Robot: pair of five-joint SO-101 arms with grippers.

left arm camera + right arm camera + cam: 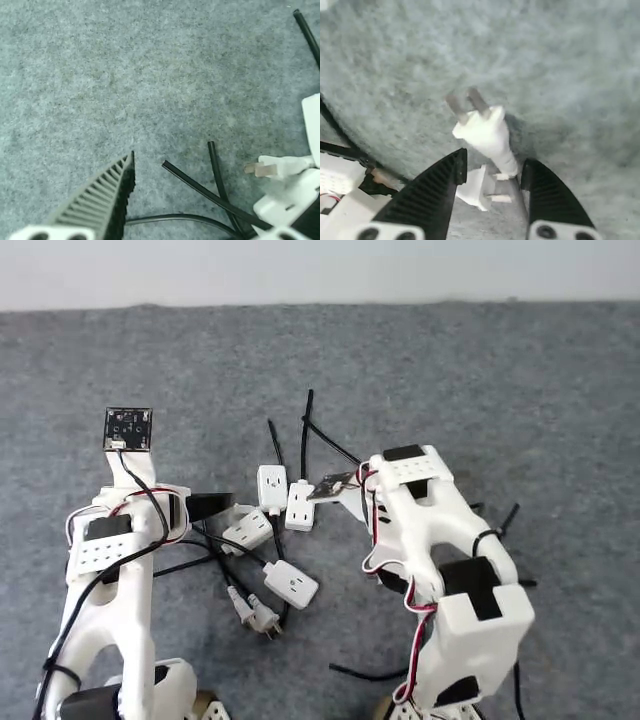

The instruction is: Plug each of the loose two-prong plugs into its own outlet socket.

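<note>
L gripper (214, 507) sits low over the grey carpet (480, 390), just left of the socket cluster; it's fully open. Beyond it is a small black square board (128, 429) w/ a cable running back to that arm. In the L wrist view a plug w/ brass prongs (277, 167) lies unplugged against white socket bodies, w/ black cords (215, 197) crossing the carpet beside it. Mid-table there are four white outlet sockets. The rear socket (272, 487) and second socket (300, 506) are side by side and touching. The tilted socket (247, 530) is nearer the L arm, and the front socket (291, 583) is toward the near edge. A pair of loose plugs (258, 614) lies just beside the front socket on its L-arm side, not plugged in. R gripper (495, 156) is part open around a white two-prong plug (482, 132), jaws on either side of its body and prongs pointing away from the wrist. In the high view that plug is hidden under the R gripper, well to the right of the second socket and nearer, not seated. The R wrist view shows another white plug (479, 189) lower down between the jaws, prongs sideways.
</note>
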